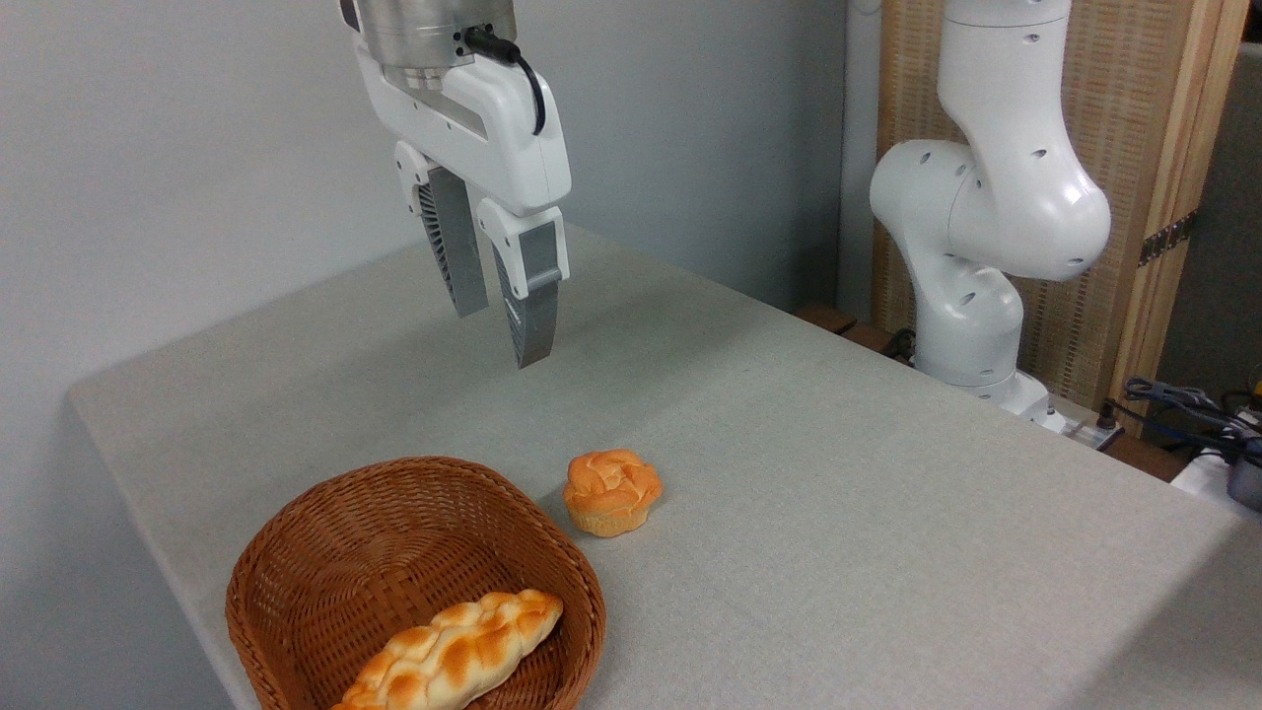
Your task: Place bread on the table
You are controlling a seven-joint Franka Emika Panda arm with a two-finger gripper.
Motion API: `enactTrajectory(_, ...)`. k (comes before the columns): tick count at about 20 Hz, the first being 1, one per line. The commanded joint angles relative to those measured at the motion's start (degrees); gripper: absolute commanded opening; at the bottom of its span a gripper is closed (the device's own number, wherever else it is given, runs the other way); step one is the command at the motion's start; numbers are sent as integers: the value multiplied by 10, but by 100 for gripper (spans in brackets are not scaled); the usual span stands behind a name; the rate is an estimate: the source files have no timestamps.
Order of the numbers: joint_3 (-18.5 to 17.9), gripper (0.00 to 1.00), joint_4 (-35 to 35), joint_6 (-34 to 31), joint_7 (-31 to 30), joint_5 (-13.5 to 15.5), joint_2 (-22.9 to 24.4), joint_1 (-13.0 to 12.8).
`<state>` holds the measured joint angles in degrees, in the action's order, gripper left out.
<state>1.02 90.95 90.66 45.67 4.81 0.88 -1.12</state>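
Wicker basket w/ bread, near table edge

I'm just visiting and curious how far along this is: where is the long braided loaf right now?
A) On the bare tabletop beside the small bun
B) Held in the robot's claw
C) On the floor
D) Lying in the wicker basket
D: the braided loaf lies inside the wicker basket, while the gripper hangs empty well above the table.
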Motion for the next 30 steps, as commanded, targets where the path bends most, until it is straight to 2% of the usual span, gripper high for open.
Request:
enactTrajectory(1, -1, 100, 14, -12, -10, -4, 10, 2)
enactTrajectory(12, -1, 100, 25, -7, -9, -4, 14, 1)
enactTrajectory(17, -1, 100, 42, 24, -8, -4, 14, 1)
enactTrajectory(20, -2, 100, 80, 82, -11, -4, 15, 1)
enactTrajectory(24, -9, 100, 144, 212, -11, -5, 6, 2)
enactTrajectory(26, -8, 100, 167, 280, -9, -5, -10, 3)
enactTrajectory(28, -15, 100, 170, 321, -4, -6, -31, 6)
enactTrajectory(30, -30, 100, 171, 377, 8, -28, -45, 6)
